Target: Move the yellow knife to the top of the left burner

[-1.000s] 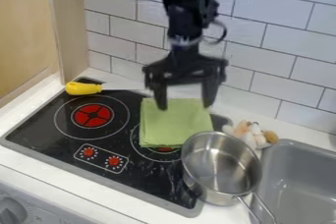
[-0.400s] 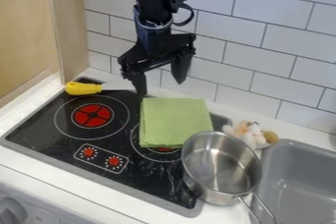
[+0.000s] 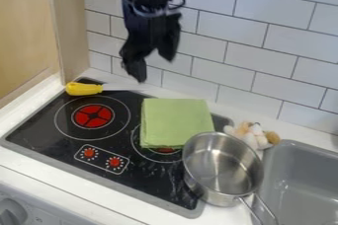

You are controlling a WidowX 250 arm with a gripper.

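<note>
My black gripper hangs at the upper middle, in front of the tiled wall, its two fingers apart with nothing between them. To its lower left lies the yellow knife, its yellow handle at the stove's back left corner and its pale blade pointing right along the back edge. The gripper does not touch it. In front of the knife is the left burner, a red disc inside white rings on the black stovetop.
A folded green cloth partly covers the right burner. A metal pot stands at the stove's right edge, with a small plush toy behind it. The grey sink is at right; a wooden panel rises at left.
The gripper has moved left from over the green cloth, rising and turning on the way. Knife, cloth and pot have stayed where they were.
</note>
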